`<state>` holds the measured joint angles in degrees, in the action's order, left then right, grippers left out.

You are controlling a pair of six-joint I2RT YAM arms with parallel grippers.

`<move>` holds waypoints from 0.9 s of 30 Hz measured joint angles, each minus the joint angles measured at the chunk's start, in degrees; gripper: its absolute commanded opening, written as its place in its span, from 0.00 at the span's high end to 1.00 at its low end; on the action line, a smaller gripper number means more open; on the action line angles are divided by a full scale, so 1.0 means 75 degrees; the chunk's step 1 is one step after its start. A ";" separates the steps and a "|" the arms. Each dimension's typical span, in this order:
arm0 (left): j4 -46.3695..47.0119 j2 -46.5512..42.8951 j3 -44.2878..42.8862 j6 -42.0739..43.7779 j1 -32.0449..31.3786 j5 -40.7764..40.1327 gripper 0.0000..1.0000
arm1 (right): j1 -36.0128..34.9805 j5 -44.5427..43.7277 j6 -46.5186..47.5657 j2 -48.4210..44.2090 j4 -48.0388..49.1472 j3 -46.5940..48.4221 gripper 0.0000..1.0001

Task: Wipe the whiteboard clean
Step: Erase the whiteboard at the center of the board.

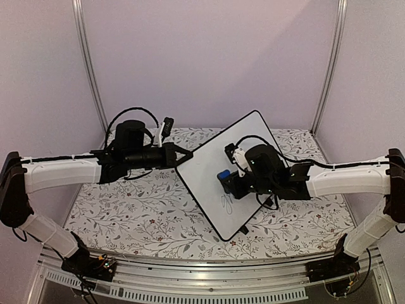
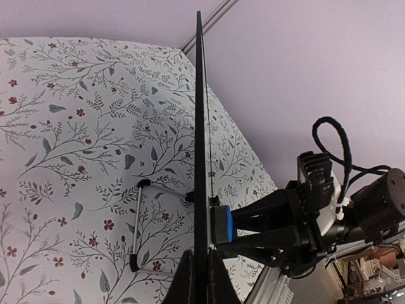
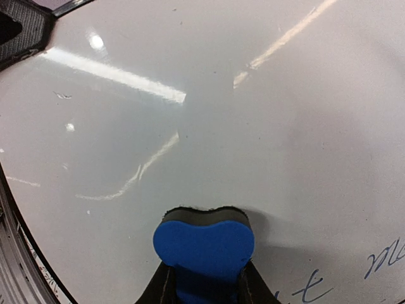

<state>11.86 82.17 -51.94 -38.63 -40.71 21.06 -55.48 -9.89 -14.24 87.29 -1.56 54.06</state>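
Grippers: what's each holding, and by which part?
Left gripper pinches the whiteboard by its edge. Right gripper holds the blue eraser by its sides, pressed against the whiteboard.

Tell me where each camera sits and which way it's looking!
Top external: high behind the arms, looking down at the table; both arms show, left gripper pinching the whiteboard, right gripper holding the blue eraser.
Left wrist: on the left arm, looking along the whiteboard's edge; its own fingers show below.
Right wrist: on the right arm, facing the whiteboard's face; its fingers show, squeezing the eraser.
Shared: both wrist views show the eraser pressed on the whiteboard.
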 measured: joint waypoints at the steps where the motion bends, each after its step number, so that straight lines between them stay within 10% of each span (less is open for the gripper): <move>1: 0.0000 0.0000 0.0000 0.0000 0.0000 0.0003 1.00 | 0.0003 0.0020 0.0006 0.0000 -0.0006 0.0000 0.84; 27: -0.0006 0.0000 0.0000 0.0000 -0.0003 -0.0012 1.00 | -0.0105 0.1276 -0.0015 -0.0373 0.0055 -0.1026 0.85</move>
<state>11.81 82.17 -51.94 -38.63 -40.73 20.97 -56.27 -0.32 -14.35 84.49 -1.15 46.37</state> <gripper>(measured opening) 0.033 0.261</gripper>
